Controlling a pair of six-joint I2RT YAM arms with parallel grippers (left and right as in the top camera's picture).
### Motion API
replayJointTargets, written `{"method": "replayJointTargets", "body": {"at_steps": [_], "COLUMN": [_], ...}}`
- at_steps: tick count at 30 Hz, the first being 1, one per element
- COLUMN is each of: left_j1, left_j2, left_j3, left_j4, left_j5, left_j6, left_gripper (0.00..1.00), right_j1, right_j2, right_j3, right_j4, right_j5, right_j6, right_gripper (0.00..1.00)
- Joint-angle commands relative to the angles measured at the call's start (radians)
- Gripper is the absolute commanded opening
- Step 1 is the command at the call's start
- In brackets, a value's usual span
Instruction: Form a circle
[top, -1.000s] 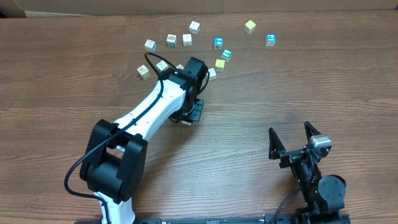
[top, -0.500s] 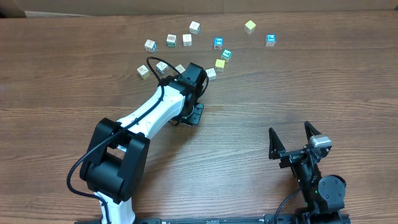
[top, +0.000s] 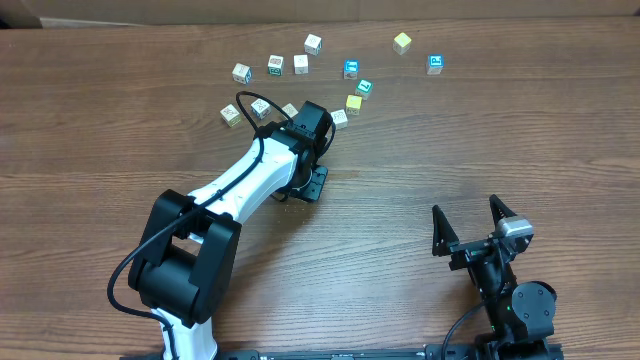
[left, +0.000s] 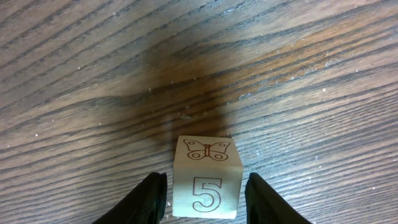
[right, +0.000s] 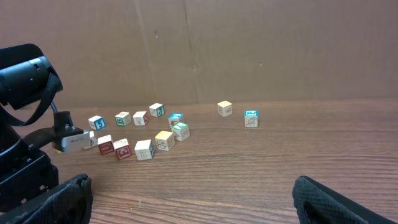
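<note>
A whitish cube with a butterfly on top and a "5" on its near face rests on the table between the fingers of my left gripper. The jaws stand open, with a thin gap on each side of the cube. In the overhead view the left gripper points down mid-table and hides this cube. Beyond it, several more cubes lie in a loose curved scatter, among them a plain yellow one and a blue-faced one. My right gripper is open and holds nothing, near the table's front right.
Two cubes lie apart at the far right, a yellowish one and a blue-printed one. A brown cardboard wall runs behind the table. The left arm stretches diagonally from the front left.
The left wrist stayed over the same spot on the table. The right arm and the scattered cubes have not moved.
</note>
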Motion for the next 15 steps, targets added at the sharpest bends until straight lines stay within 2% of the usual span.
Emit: {"method": "replayJointTargets", "body": {"at_steps": [1,15], "left_j1": [-0.007,-0.007], "left_j2": [0.005,0.005], "left_j3": [-0.005,-0.005], "left_j4": [0.0,0.005], "left_j5": [-0.009,-0.01], "left_j6": [0.016,0.016], "left_gripper": [0.35,0.3], "right_j1": [-0.002,-0.002], "right_j2": [-0.008,-0.008], "right_j3": [-0.01,-0.01], "right_j4": [0.004,0.004], "right_j5": [-0.002,-0.002], "right_j6": [-0.003,-0.003], "right_gripper": [1.0,1.0]}}
